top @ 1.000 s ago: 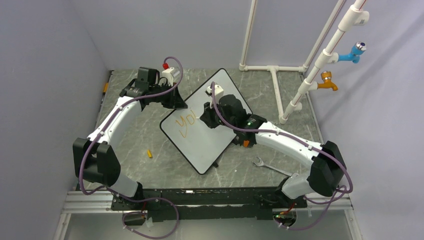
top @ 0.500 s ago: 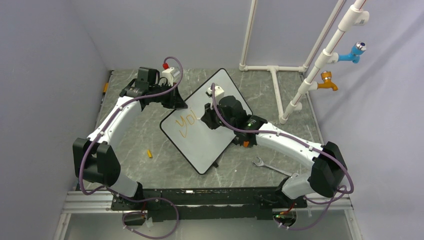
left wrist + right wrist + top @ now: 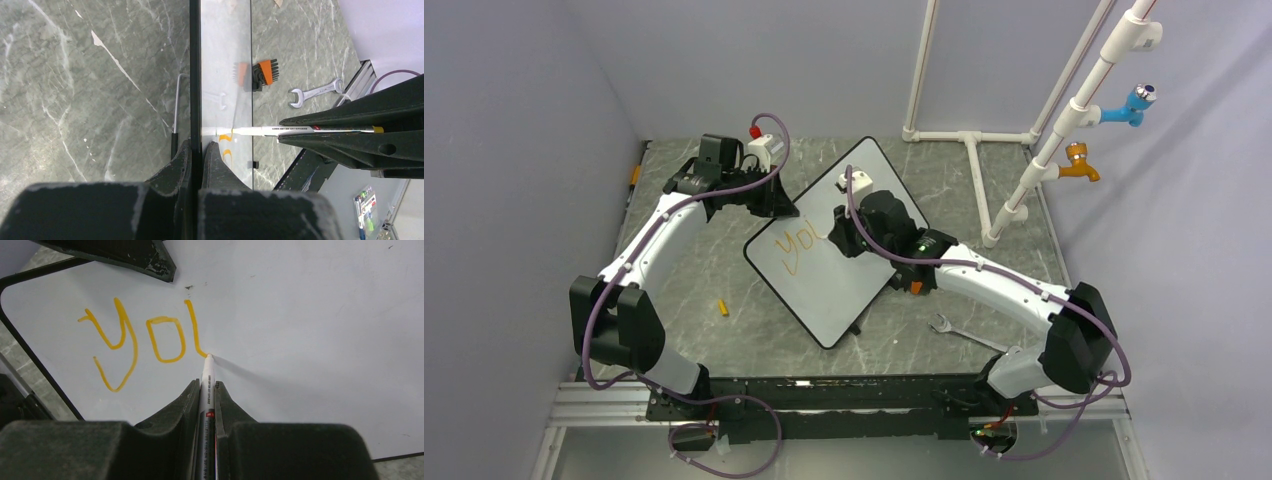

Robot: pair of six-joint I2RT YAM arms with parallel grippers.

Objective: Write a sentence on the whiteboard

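Note:
The whiteboard [image 3: 844,275] lies tilted on the table, its black rim [image 3: 195,75] seen edge-on in the left wrist view. My left gripper [image 3: 196,150] is shut on that rim at the board's upper left edge [image 3: 776,205]. In orange, the sentence [image 3: 132,342] reads "Yo" plus the first stroke of another letter. My right gripper [image 3: 205,387] is shut on a white marker [image 3: 206,385]; its tip [image 3: 208,356] touches the board at the bottom of that last stroke. From above, the tip shows just left of the right gripper [image 3: 844,235].
An orange marker cap [image 3: 722,307] lies on the table left of the board. A hex key set with an orange holder [image 3: 912,286] and a wrench [image 3: 954,328] lie to the right. A white pipe frame [image 3: 984,150] with blue and orange taps stands at the back right.
The right gripper with the marker has shifted very slightly down along the stroke; the orange stroke after "Yo" has grown a little. The left arm has not moved.

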